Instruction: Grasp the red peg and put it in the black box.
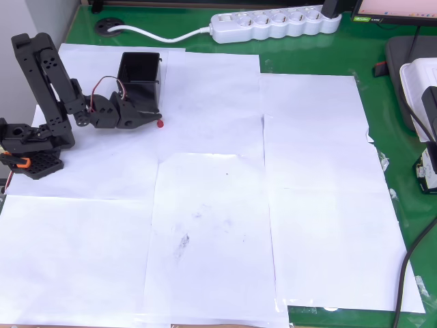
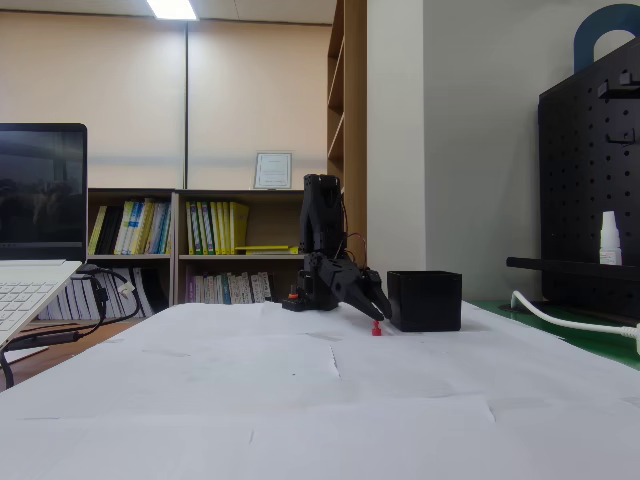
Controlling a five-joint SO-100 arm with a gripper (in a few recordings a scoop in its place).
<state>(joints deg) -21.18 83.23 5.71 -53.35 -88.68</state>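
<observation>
Nearest in the fixed view lies the worktop (image 2: 330, 400), covered with white paper sheets (image 1: 212, 205) laid edge to edge over a green surface that shows along the far and right borders in the overhead view. At the left edge of the fixed view sits an open silver laptop (image 2: 30, 270).

Farther back on the paper stands the tiny bright red plastic peg (image 2: 377, 327), upright on the sheet with its rounded head up; in the overhead view the same red peg (image 1: 160, 124) lies just below the lower right corner of the box. The tips of the black two-finger end effector (image 2: 378, 312) hang right over it, pointed down at a slant. Its fingers look narrowly set around or just above the peg's head, but whether they actually pinch it I cannot tell; in the overhead view the end effector (image 1: 154, 121) reaches the peg's left side.

Just beside the peg, to its right in the fixed view, is the small square black plastic box (image 2: 425, 300) with tall straight walls, open at the top; the overhead view shows the box (image 1: 140, 82) touching or nearly touching the arm's wrist.

Behind these rises the black jointed robot arm (image 2: 322, 235), folded over its base. At the far edge of the overhead view a white power strip (image 1: 273, 24) lies on the green surface, and bookshelves (image 2: 200, 245) stand against the back wall
</observation>
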